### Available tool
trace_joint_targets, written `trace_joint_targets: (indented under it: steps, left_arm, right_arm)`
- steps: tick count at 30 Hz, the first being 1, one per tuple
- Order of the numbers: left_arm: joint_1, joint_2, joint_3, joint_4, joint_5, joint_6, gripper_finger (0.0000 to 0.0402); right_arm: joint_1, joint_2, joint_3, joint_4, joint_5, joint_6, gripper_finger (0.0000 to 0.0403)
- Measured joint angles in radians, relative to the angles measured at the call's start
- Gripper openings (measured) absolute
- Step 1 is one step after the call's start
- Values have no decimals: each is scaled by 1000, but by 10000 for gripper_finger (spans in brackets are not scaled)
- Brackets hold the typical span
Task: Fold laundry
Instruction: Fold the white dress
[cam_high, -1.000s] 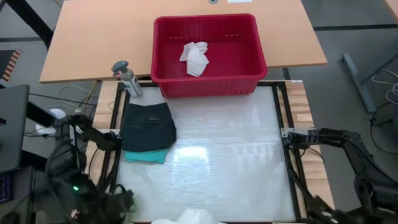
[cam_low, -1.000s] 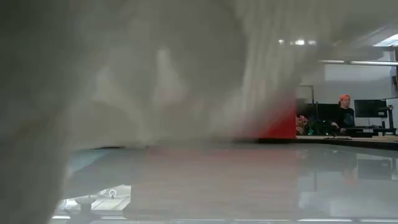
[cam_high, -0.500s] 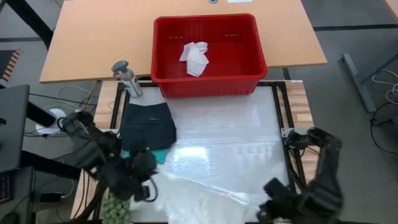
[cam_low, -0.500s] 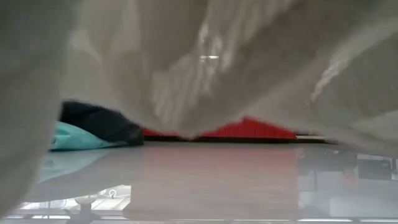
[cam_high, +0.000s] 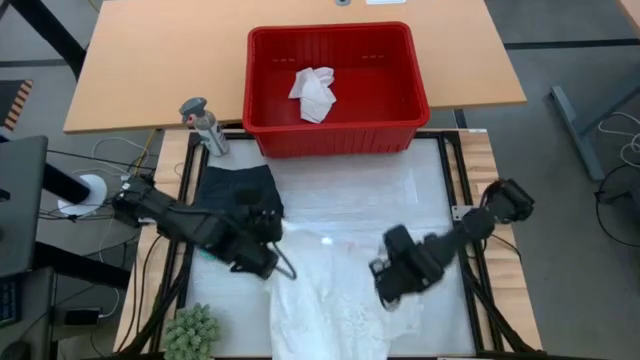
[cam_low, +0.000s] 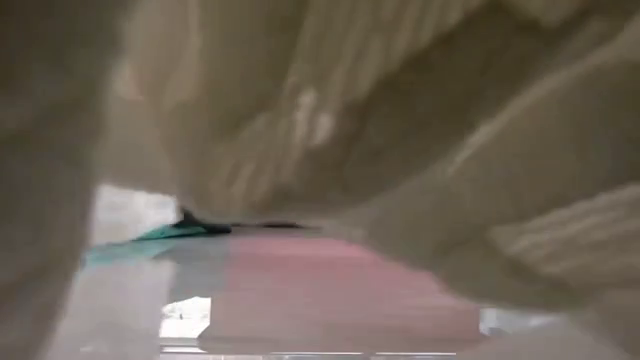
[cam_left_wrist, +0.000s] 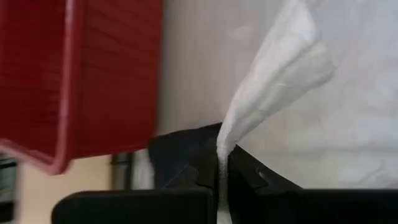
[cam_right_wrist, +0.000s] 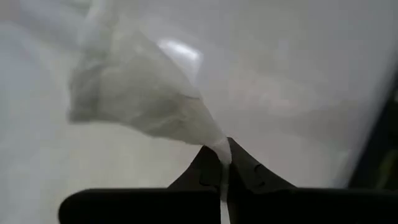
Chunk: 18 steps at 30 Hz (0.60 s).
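A white garment (cam_high: 322, 300) of the laundry hangs in the air over the near middle of the table, and fills most of the low view (cam_low: 400, 150). My left gripper (cam_high: 274, 262) is shut on its left part and my right gripper (cam_high: 386, 288) on its right part. At the table's left, black shorts (cam_high: 238, 196) lie on a teal garment (cam_low: 150, 240). Another white cloth (cam_high: 313, 92) lies inside the red basket (cam_high: 335, 130). My left gripper pinches a drawn-up peak of the white cloth (cam_left_wrist: 231, 134) between its two shut fingers, slanting down from the table's left. The cloth widens away from the fingers. My right gripper pinches a gathered point of the white cloth (cam_right_wrist: 208, 138) between its shut fingers, pointing steeply down from the right. From there the cloth fans out.
The red basket stands on the wooden table beyond the work surface's far edge. A small grey bottle-like object (cam_high: 203, 125) stands at the far left. A green fuzzy plant (cam_high: 190, 335) sits at the near left corner. Bare glossy surface (cam_high: 370, 200) lies between the garment and the basket.
Both grippers have swung in from the near corners toward the table's middle and far edge, sinking and tipping downward. They have carried the white garment from the near edge over the table, where it now hangs between them.
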Motion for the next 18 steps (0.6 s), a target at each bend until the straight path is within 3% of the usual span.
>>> trace_joint_targets:
  steps: [5, 9, 18]
  left_arm:
    - [135, 1, -146, 28, -41, 75, 0]
    - [240, 1, -241, 151, -42, 175, 0]
    - [418, 1, -292, 440, -62, 343, 0]
  right_arm:
    - [-162, -129, -179, 0, 4, -106, 28]
    - [-298, -215, -275, 4, 78, -203, 27]
    - [-624, -308, -333, 3, 185, -561, 36]
